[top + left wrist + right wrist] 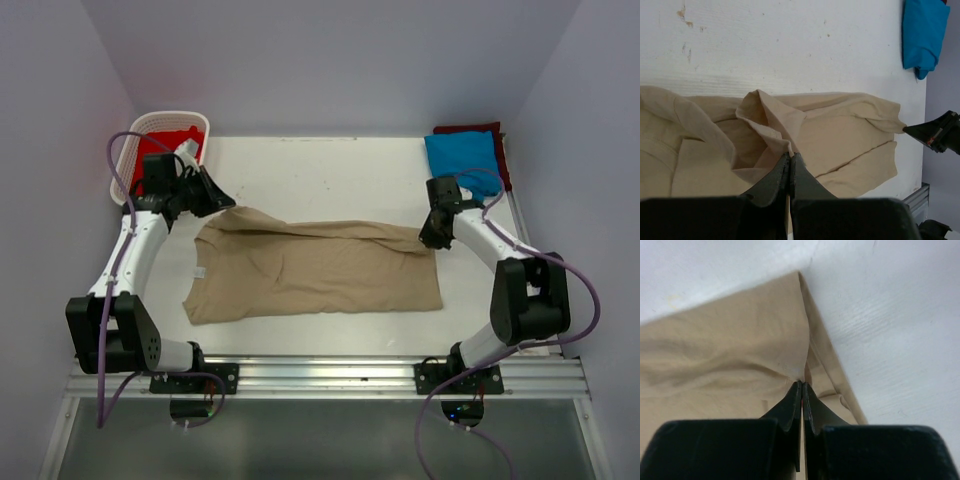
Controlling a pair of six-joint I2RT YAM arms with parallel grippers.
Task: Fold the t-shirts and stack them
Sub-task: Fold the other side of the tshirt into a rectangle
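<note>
Two sets of fingers, and both have a pinch of the same shirt. The left fingers [774,179] are pressed together on a bunched-up ridge of the tan shirt [320,272] near its far left corner. From the left wrist cam the cloth peaks up right at the tips. The right fingers [790,409] are shut just as tight on the far right corner, with a thin fold of cloth going in between the tips.

From the top cam, the shirt lies spread across the middle of the worktop [320,165], collar end to the left and hem end to the right. Its far edge runs as a loose, wrinkled fold from one pinch to the other, and the near part lies flat. The left arm reaches in from the left side and the right arm from the right, so the shirt sits between them.

Further out, a blue shirt [462,152] sits folded in the far right corner on top of a maroon shirt [503,168], which only peeks out at the edges. Both are well apart from the tan one. Over in the far left corner a white basket [122,160] holds a red shirt [165,140], just behind the left arm's wrist.
</note>
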